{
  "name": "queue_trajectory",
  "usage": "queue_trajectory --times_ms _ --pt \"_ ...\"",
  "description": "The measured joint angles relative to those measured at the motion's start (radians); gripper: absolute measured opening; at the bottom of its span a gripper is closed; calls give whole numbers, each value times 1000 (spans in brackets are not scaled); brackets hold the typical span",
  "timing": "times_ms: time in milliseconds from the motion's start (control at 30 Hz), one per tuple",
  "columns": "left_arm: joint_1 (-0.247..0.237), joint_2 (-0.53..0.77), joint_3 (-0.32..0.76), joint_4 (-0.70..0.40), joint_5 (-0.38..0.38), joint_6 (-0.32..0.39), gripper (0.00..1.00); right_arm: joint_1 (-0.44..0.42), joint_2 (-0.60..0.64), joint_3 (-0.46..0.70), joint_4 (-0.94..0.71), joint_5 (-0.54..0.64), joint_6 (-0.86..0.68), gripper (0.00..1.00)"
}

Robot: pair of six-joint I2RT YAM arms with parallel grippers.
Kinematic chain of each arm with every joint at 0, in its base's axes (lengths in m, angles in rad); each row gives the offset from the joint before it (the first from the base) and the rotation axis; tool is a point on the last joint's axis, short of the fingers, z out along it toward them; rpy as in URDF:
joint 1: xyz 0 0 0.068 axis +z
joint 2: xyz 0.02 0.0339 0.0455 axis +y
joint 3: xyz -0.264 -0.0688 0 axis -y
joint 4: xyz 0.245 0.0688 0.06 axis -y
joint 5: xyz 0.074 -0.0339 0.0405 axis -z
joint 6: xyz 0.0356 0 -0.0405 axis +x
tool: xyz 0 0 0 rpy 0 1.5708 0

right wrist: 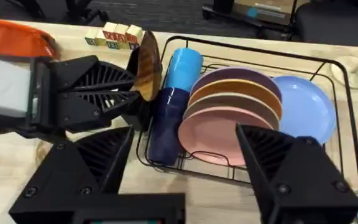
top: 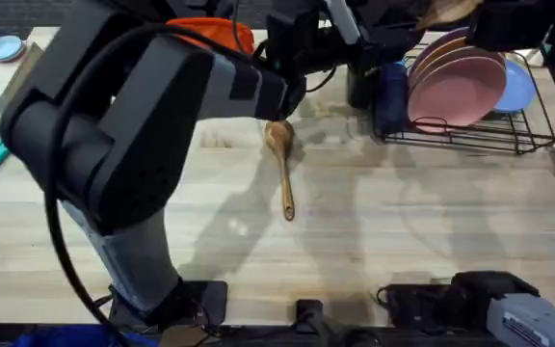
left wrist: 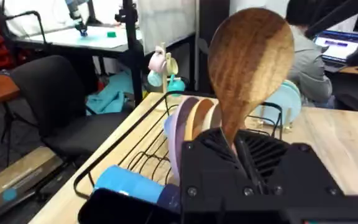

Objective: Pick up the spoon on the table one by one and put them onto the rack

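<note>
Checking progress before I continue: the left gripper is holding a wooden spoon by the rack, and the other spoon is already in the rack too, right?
Not quite. The left gripper does hold a wooden spoon by the rack, but the other spoon lies on the table, as the overhead view shows.

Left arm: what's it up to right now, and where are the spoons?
The left gripper is shut on one wooden spoon, bowl up, next to the black wire rack with its plates and blue cups. The second spoon lies on the table, untouched. The right gripper is open, facing the rack, holding nothing.
</note>
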Motion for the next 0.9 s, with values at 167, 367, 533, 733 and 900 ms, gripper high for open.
queue_trajectory --times_ms 167,367,533,733,900 --pt "0 19 0 -2 -21 -2 43 0 0 0 0 0 0 993" --pt "4 19 0 -123 -28 -2 43 0 0 0 0 0 0 993" --pt "21 19 0 -268 -39 16 43 0 0 0 0 0 0 993" --pt "35 19 0 -287 -43 43 42 0 0 0 0 0 0 993" --pt "35 19 0 -301 -42 62 42 0 0 0 0 0 0 993"
